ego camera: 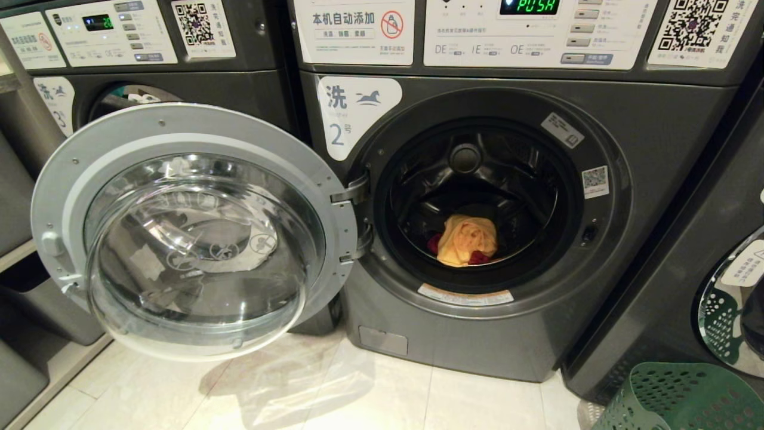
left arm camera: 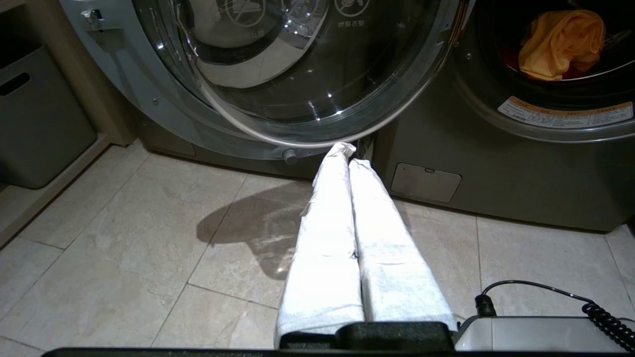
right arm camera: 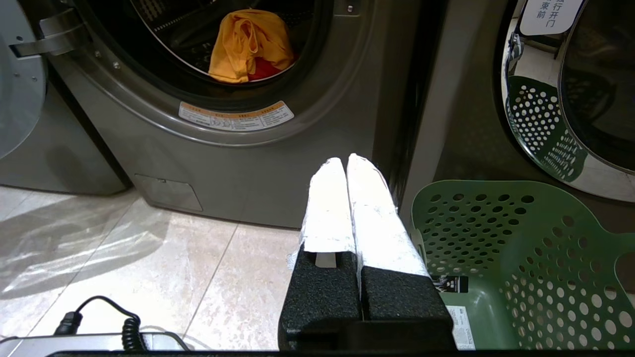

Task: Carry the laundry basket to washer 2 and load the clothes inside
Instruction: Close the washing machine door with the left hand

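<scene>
Tiled floor (left arm camera: 124, 238) lay under both my grippers, left (left arm camera: 347, 154) and right (right arm camera: 345, 161) pinched together, empty. Dark grey front-load washer 2 (ego camera: 644, 197) ahead held orange cloth (ego camera: 467, 240); perforated green plastic basket (right arm camera: 501, 258) beside right fingers.

Label on washer 2 (ego camera: 519, 197): a white sticker (ego camera: 356, 113) is showing "洗", a horse logo and "2号".
Display above it (ego camera: 529, 6): green letters are reading "PUSH".
Panel sticker (ego camera: 354, 30): "本机自动添加" is standing beside a red prohibition sign.
Programme row (ego camera: 483, 49): "DE", "IE", "OE".
Left machine's display (ego camera: 98, 22): "20" is glowing green.
Left machine's sticker (ego camera: 55, 100): "洗" and "3".
QR codes (ego camera: 692, 24): they are sitting on both panels.
</scene>
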You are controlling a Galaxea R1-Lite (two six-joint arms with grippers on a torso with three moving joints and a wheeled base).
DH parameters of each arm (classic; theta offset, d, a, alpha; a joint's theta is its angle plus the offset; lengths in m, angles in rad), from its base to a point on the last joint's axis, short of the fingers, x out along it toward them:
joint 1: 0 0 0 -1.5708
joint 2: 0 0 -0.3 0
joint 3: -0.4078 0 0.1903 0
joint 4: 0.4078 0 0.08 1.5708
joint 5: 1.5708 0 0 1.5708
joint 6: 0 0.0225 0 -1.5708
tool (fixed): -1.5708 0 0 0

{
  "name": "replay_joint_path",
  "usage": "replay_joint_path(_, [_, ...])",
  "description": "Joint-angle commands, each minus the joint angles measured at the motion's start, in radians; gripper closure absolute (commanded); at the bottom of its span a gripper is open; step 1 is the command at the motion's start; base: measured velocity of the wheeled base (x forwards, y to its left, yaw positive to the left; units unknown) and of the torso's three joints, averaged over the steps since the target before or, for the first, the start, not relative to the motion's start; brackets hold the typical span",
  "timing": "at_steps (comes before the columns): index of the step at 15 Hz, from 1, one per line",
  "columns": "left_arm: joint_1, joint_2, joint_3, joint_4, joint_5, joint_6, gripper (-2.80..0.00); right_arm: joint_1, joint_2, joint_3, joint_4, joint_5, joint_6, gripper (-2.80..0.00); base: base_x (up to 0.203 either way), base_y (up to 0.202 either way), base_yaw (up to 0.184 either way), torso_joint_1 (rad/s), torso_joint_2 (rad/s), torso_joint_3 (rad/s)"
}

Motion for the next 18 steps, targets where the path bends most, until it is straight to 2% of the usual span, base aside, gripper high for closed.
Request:
replay_joint_path(1, [-0.001, 0.002, 0.000, 0.000, 0.000, 0.000, 0.00, 0.000, 0.002, 0.000, 0.000, 0.000, 0.001, 0.00, 0.000, 0.000, 0.000, 0.000, 0.00, 0.000])
replay_joint_path(18, [0.000, 0.002, 0.000, -0.001, 0.000, -0.001, 0.00, 0.000, 0.002, -0.001, -0.002, 0.000, 0.007, 0.00, 0.000, 0.000, 0.000, 0.000, 0.00, 0.000])
